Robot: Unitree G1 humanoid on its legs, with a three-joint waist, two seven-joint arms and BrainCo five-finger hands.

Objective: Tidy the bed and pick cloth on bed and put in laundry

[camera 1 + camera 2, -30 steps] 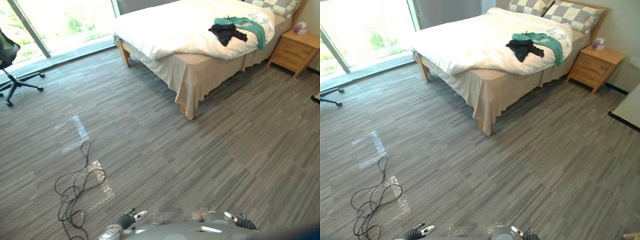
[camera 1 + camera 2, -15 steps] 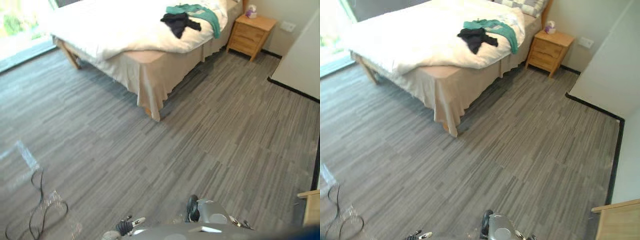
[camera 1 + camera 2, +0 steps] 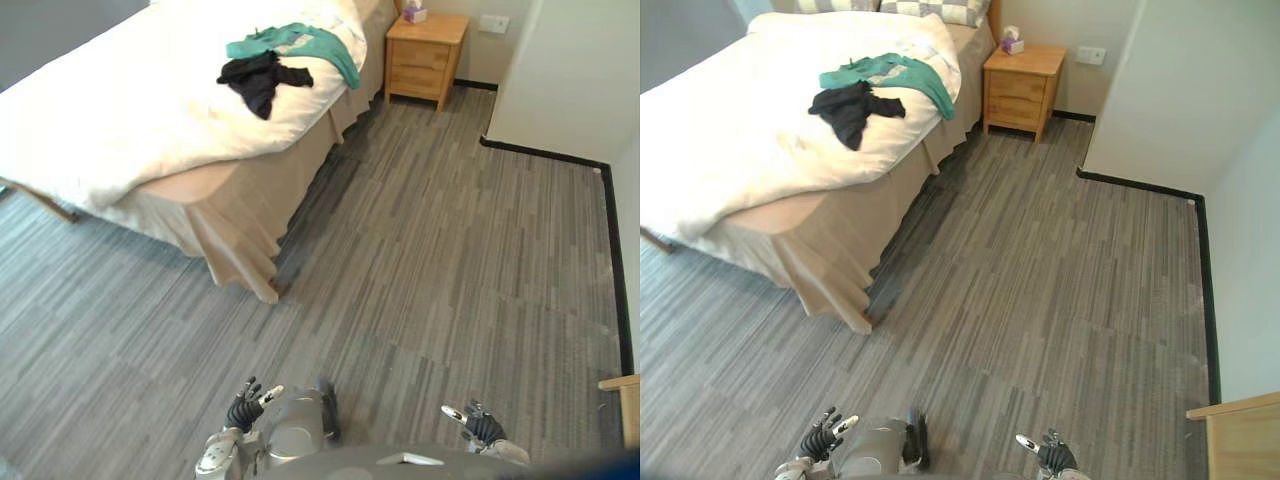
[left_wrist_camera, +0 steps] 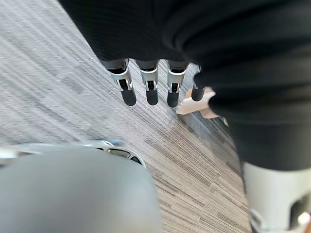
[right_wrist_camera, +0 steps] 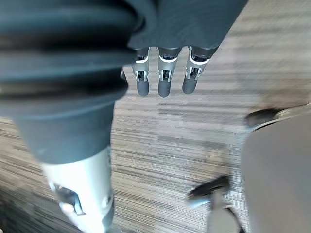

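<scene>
Hanging released and empty: left robot hand point(image 3: 245, 405), right robot hand point(image 3: 478, 425); nothing within reach. On bed point(image 3: 120, 130), far ahead and leftward, black cloth point(image 3: 255, 80) and teal cloth point(image 3: 300, 42) lie touching. Approach needed.

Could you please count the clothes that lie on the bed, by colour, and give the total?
black cloth: 1
teal cloth: 1
Total: 2
</scene>
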